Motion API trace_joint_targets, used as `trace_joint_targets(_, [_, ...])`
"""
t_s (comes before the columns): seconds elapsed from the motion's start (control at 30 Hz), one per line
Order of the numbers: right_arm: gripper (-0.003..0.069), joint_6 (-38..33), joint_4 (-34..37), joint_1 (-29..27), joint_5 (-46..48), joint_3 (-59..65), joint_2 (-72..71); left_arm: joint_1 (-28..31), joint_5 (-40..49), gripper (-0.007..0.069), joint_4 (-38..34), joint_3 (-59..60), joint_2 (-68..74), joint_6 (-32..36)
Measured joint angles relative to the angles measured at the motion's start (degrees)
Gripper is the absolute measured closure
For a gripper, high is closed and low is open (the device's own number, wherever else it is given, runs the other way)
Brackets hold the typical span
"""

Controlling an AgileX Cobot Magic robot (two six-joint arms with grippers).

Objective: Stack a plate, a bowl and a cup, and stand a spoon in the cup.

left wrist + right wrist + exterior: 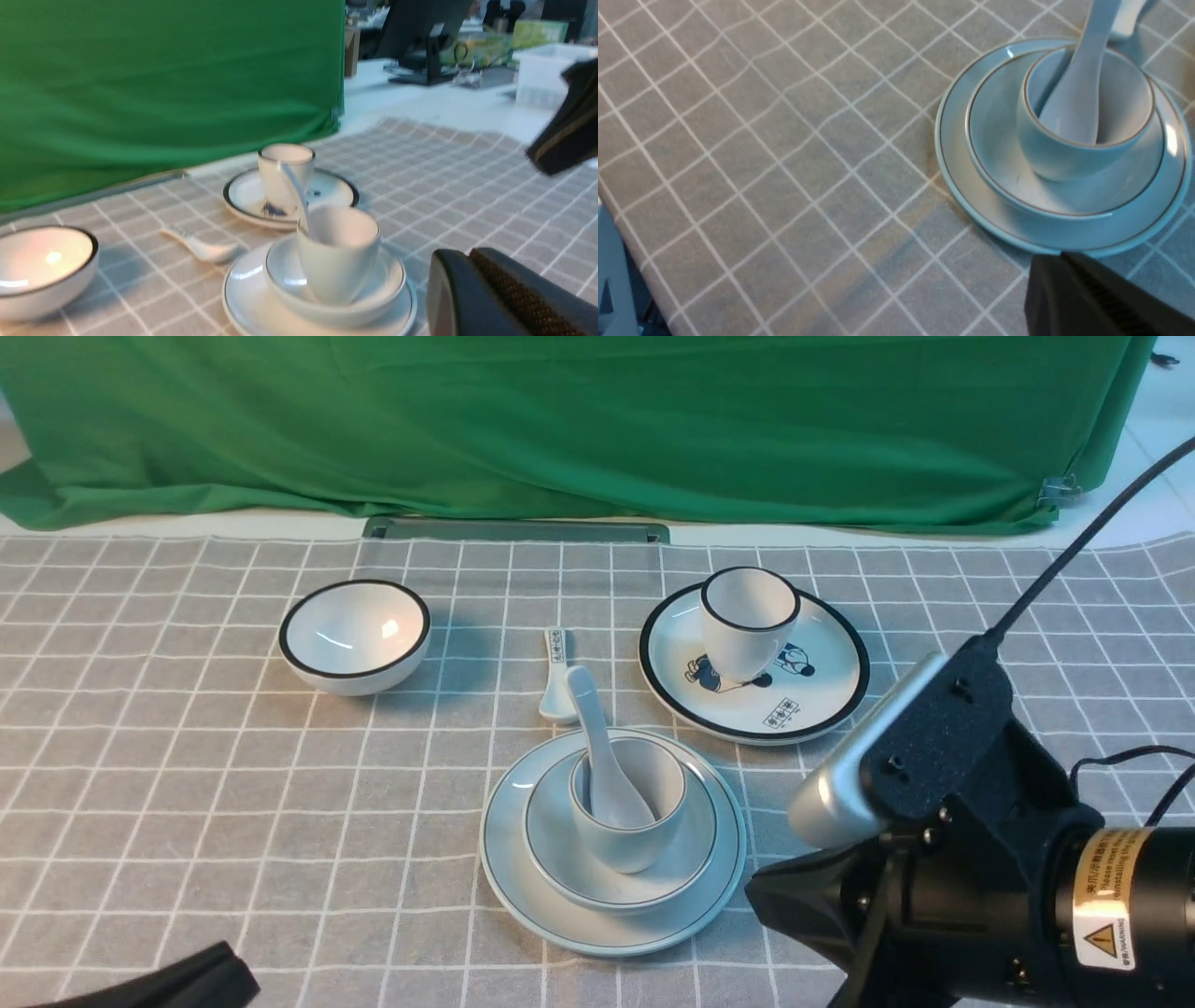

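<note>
On the checked cloth (187, 784), spoon (597, 756) in stacked cup (635, 831), both grippers pressed together, apparently empty, front and wrist views showing their tips.

The right arm (1008, 859) fills the near right corner of the front view, its black wrist and silver camera housing raised above the worktop, a cable trailing up behind. The right gripper (775, 896) points left and slightly down, jaws closed together and holding nothing. Only a dark tip of the left gripper (201, 980) shows at the near left edge, raised over the worktop, its jaws likewise closed and empty.
</note>
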Motion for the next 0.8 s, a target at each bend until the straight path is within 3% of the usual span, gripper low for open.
trace_joint_targets(0.27, [0.0624, -0.6, -2.1, 0.6, -3.9, 0.0, -1.5, 0.0, 0.1, 0.0613, 0.0, 3.3, 0.1, 0.1])
trace_joint_targets(0.4, [0.0640, -1.8, -4.7, -2.1, -3.8, 1.0, -5.1, 0.0, -0.1, 0.0613, 0.0, 3.3, 0.2, 0.1])
trace_joint_targets(0.6, [0.0640, -1.9, -6.0, -14.3, -4.4, 15.0, -20.3, 0.0, -0.2, 0.0613, 0.0, 3.3, 0.2, 0.1])
trace_joint_targets(0.63, [0.0640, -1.9, -6.1, -19.7, -6.5, 22.8, -28.5, 0.0, -0.2, 0.0611, 0.0, 3.3, 0.2, 0.1])
trace_joint_targets(0.8, [0.0640, -1.9, -6.1, -30.7, -11.4, 38.6, -45.5, 0.0, -0.4, 0.0612, 0.0, 3.3, 0.2, 0.1])
